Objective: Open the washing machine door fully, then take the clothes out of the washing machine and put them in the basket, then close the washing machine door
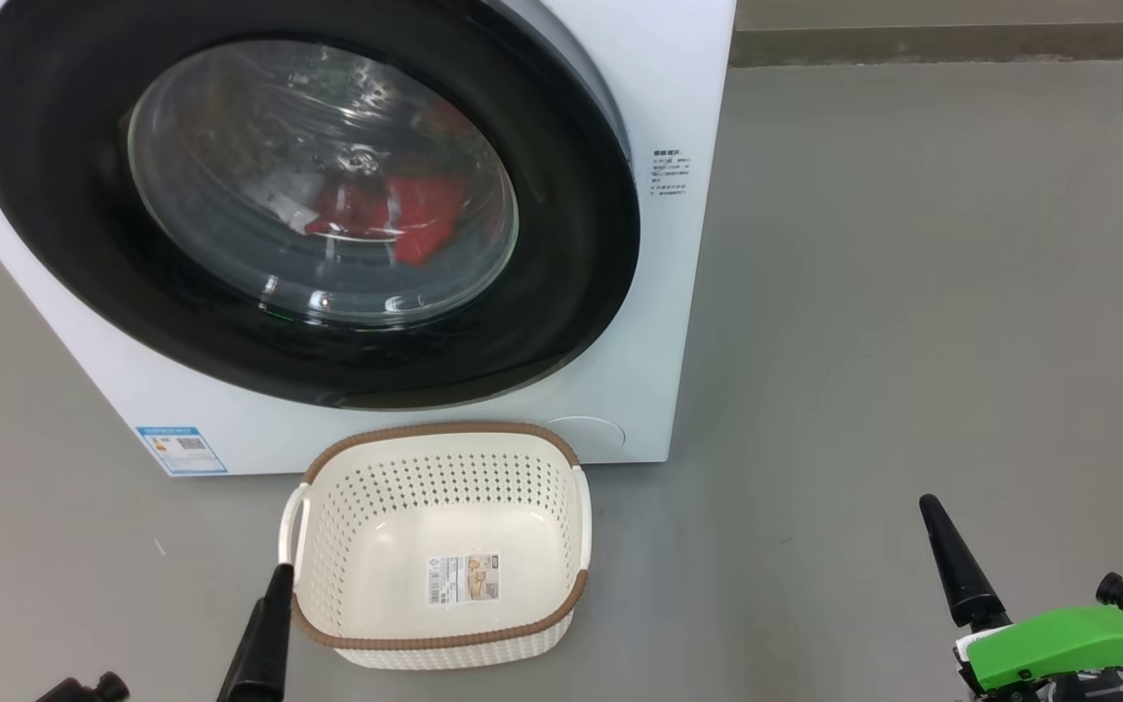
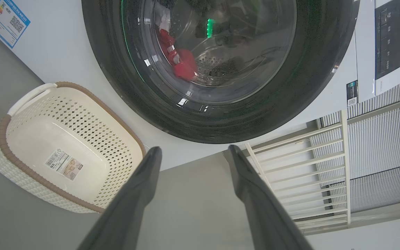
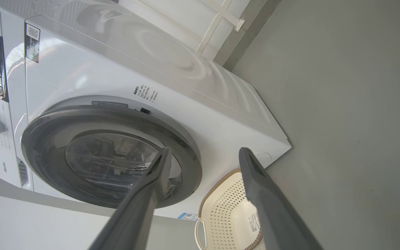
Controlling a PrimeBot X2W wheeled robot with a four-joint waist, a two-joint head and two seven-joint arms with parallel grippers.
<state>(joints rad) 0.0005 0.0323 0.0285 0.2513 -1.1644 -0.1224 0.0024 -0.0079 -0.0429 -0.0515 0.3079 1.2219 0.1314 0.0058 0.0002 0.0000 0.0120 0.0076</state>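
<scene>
The washing machine (image 1: 664, 292) stands white at the upper left of the head view. The washing machine door (image 1: 55, 195) lies against its front, and I cannot tell whether it is latched. Red clothes (image 1: 406, 214) show through the glass, low in the drum; the left wrist view has them too (image 2: 182, 66). The basket (image 1: 445, 430) sits empty on the floor just before the machine. My left gripper (image 2: 193, 150) is open, one of its fingers (image 1: 264, 634) beside the basket's left front corner. My right gripper (image 3: 203, 151) is open, low at the right, well clear of both.
Bare grey floor (image 1: 912, 292) spreads wide to the machine's right. A wall base (image 1: 951, 44) runs along the back. A white slatted railing (image 2: 307, 163) stands beside the machine in the left wrist view. A blue label sticker (image 1: 179, 448) marks the machine's lower front corner.
</scene>
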